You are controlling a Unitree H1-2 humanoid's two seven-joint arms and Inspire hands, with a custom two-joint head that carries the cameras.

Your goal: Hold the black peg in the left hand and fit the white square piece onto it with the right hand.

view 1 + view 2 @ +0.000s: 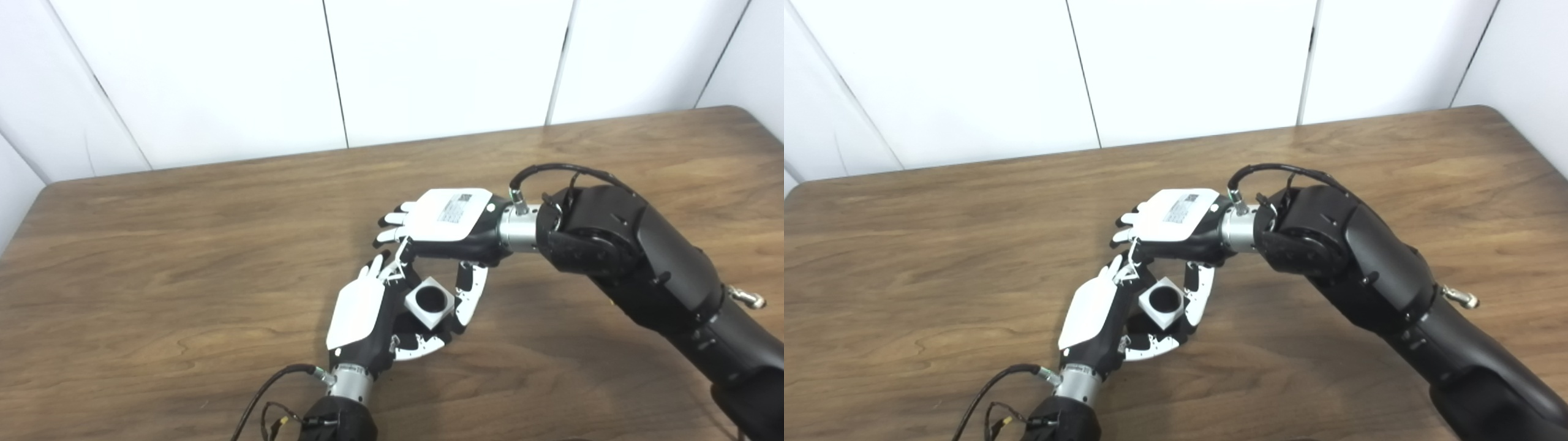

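The white square piece (430, 301) sits in the curl of my left hand (361, 318), its top face turned up. A dark round spot fills its centre hole, where the black peg (431, 297) shows; the rest of the peg is hidden by the piece and my fingers. My left palm lies along the piece's left side and the left thumb (422, 346) wraps under it. Just above hovers my right hand (450, 219), palm down, fingers stretched out to the left. Its thumb (467, 295) reaches down beside the piece's right edge.
The brown wooden table (184, 245) runs wide to the left and behind the hands. White wall panels (429, 67) close off its far edge. My right forearm (661, 275) crosses the lower right, and a cable (269, 392) loops by the left wrist.
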